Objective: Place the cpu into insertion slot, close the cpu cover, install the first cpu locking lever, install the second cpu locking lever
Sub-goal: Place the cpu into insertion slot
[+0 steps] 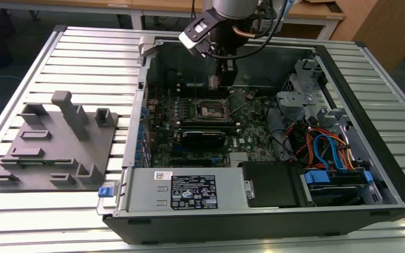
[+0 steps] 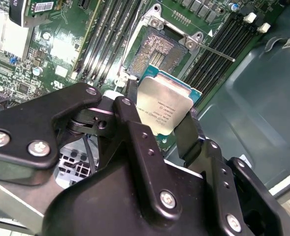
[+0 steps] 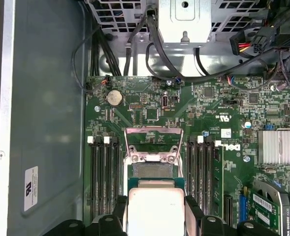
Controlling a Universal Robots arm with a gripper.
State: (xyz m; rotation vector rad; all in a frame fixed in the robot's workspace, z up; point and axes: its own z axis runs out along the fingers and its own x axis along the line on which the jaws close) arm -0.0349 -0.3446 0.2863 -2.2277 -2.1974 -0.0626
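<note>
Jaws were clamped on the cpu (image 2: 167,101), one finger (image 2: 130,115) on each of two opposite edges, silver top facing the wrist cams, so the gripper (image 2: 162,123) had it by the sides w/ nothing under it. Chip hung just short of the slot (image 3: 152,171), above the board (image 3: 135,105) and not touching it; in the first wrist view its far edge overlapped the slot's near rim. Slot looked bare, contact field exposed. Cover (image 3: 152,157) stood flipped up at the slot's far side, clear of the path, and a lever (image 2: 218,51) lay swung out over the RAM slots (image 3: 103,177). In the exterior view the arm reached down into the open case (image 1: 371,211) near its back wall. So step in hand, as I judged it: placing the chip, nothing seated yet. To do it well: square the chip's edges to the slot's rim, match the corner mark and notches, get it level (couldn't tell if it was), then go straight down w/ no sideways slide across the contacts, no pressing; let go only once it sits flat inside the rim
</note>
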